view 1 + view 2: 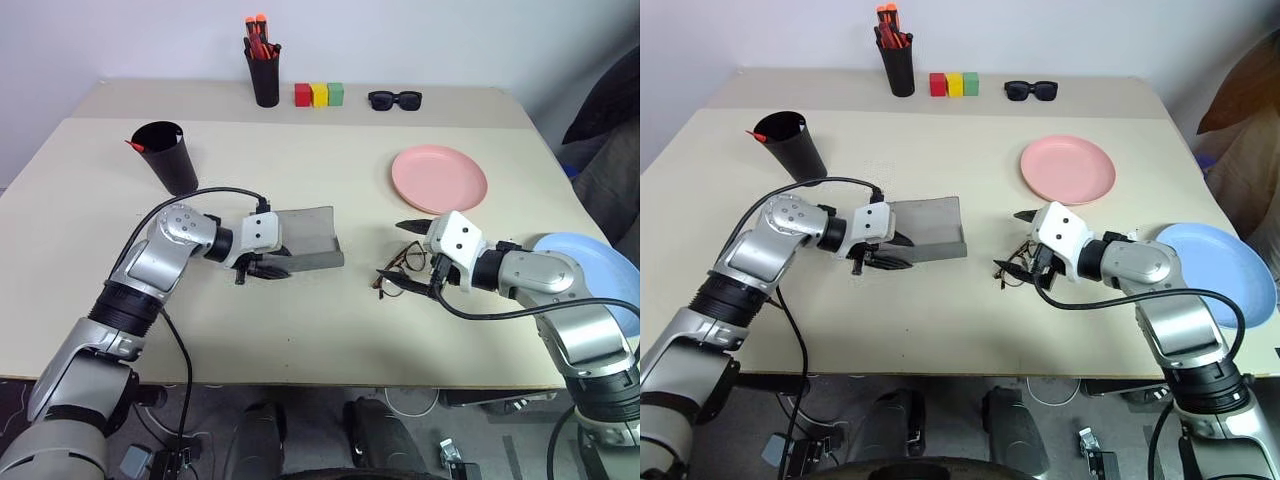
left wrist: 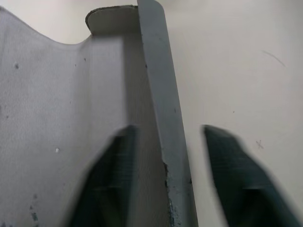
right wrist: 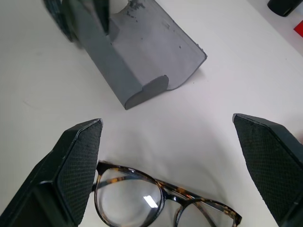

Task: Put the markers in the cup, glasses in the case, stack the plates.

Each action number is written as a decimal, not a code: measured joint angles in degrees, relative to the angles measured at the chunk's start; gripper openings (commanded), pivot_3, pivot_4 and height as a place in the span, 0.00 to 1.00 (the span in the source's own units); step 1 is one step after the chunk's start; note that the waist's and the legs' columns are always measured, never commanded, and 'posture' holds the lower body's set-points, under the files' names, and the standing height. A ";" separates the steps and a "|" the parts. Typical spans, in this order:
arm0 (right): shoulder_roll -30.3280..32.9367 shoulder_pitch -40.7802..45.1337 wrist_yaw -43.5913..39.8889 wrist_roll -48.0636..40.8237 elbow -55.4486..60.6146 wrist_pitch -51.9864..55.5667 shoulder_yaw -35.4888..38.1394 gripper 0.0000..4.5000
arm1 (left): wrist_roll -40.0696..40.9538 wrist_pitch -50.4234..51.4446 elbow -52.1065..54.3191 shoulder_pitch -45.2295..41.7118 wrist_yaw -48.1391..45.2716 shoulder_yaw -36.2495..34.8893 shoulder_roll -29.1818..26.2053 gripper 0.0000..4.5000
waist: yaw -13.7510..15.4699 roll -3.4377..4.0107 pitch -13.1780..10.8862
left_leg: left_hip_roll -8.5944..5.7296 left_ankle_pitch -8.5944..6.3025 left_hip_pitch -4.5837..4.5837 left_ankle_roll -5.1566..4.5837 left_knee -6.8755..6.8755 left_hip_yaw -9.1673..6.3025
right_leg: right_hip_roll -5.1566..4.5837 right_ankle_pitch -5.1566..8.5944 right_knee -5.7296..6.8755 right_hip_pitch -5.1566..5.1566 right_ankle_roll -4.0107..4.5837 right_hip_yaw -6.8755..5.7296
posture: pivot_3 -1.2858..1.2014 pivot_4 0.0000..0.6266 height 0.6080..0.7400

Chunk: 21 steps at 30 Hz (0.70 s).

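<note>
I am letting go with my left gripper (image 1: 268, 268) of the near wall of the grey case (image 1: 310, 235), which is lying open in the middle of the table (image 1: 330, 330). In the left wrist view my two fingers (image 2: 111, 179) are standing apart on both sides of this wall, one over the lining and one outside, and they are not pressing on it. My right gripper (image 1: 418, 258) is hovering just over the glasses (image 1: 402, 268), which are lying on the table to the right of the case and a little apart from it. The right fingers (image 3: 78, 165) are spreading wide and are holding nothing; in the right wrist view the frame looks mottled brown and is lying between them. The pink plate (image 1: 439, 178) is sitting farther back on the right, and the blue plate (image 1: 600, 262) is lying at the right edge of the table, partly behind my right arm, well apart from the pink one. The black cup (image 1: 166, 155) is standing at the back left, and a red marker (image 1: 134, 146) is sticking out over its rim. At the far edge are standing a black pot with orange-capped pens (image 1: 263, 62), three coloured blocks (image 1: 318, 94) and black sunglasses (image 1: 395, 99).
</note>
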<state>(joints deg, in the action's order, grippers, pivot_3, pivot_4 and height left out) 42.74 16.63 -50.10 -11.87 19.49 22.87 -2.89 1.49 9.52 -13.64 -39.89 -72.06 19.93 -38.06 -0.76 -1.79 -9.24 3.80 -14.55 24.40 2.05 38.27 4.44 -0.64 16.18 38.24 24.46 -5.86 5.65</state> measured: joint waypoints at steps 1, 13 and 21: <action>0.27 0.00 -0.16 0.46 -0.19 -0.46 0.00 1.00 | -0.42 -0.79 0.00 0.14 0.88 -0.02 0.04 0.86 | 0.00 0.00 0.00 | 0.00 0.00 0.00 0.00 0.00 0.00 | 0.00 0.00 0.00 0.00 0.00 0.00 | 0.52 0.24 0.87; 8.13 4.59 -2.18 15.42 -11.32 -20.35 -4.92 1.00 | 3.24 -1.24 9.52 4.36 8.32 -10.71 -0.58 0.86 | -0.44 0.07 0.02 | 0.02 0.00 -0.05 0.00 -0.01 0.07 | -0.01 0.00 0.01 0.01 -0.01 0.04 | 0.52 0.24 0.87; 8.35 8.58 -0.31 26.21 -21.14 -41.13 -10.39 1.00 | 9.28 12.02 27.36 25.26 12.49 -15.61 -3.16 0.86 | -0.41 0.11 0.00 | 0.03 0.00 -0.08 0.00 0.00 0.12 | -0.03 0.00 0.06 0.02 0.00 0.10 | 0.52 0.24 0.87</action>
<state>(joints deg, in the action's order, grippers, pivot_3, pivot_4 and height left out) 51.09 25.21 -50.41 14.34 -1.65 -18.27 -13.28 10.77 21.54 13.72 -14.63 -59.57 4.31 -41.22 -1.16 -1.68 -9.25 3.83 -14.55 24.32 2.04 38.27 4.56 -0.68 16.18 38.30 24.48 -5.86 5.76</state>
